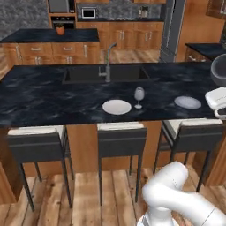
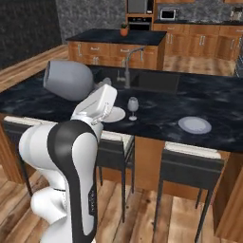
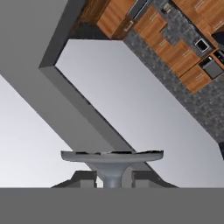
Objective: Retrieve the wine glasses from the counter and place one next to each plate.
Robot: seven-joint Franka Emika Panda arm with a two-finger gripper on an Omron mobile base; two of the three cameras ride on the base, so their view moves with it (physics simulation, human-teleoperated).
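Observation:
One wine glass (image 1: 139,96) (image 2: 133,107) stands upright on the black counter (image 1: 44,97), just right of the white plate (image 1: 116,106) (image 2: 114,114). The pale bluish-grey plate (image 1: 187,102) (image 2: 194,125) lies further right with nothing beside it. My gripper (image 3: 113,180) is shut on the thin stem of the other wine glass (image 3: 111,156), whose round foot spreads just beyond the fingers (image 3: 85,178). That glass's grey bowl (image 2: 69,79) (image 1: 219,68) looms large, close to the base cameras, in the air on the near side of the counter. The hand points up at the ceiling.
A sink with a tall faucet (image 1: 107,66) is set into the counter behind the plates. Three dark stools (image 1: 121,137) stand along the counter's near edge. Behind are a second counter with wooden cabinets (image 1: 48,44), wall ovens and a fridge (image 1: 173,31).

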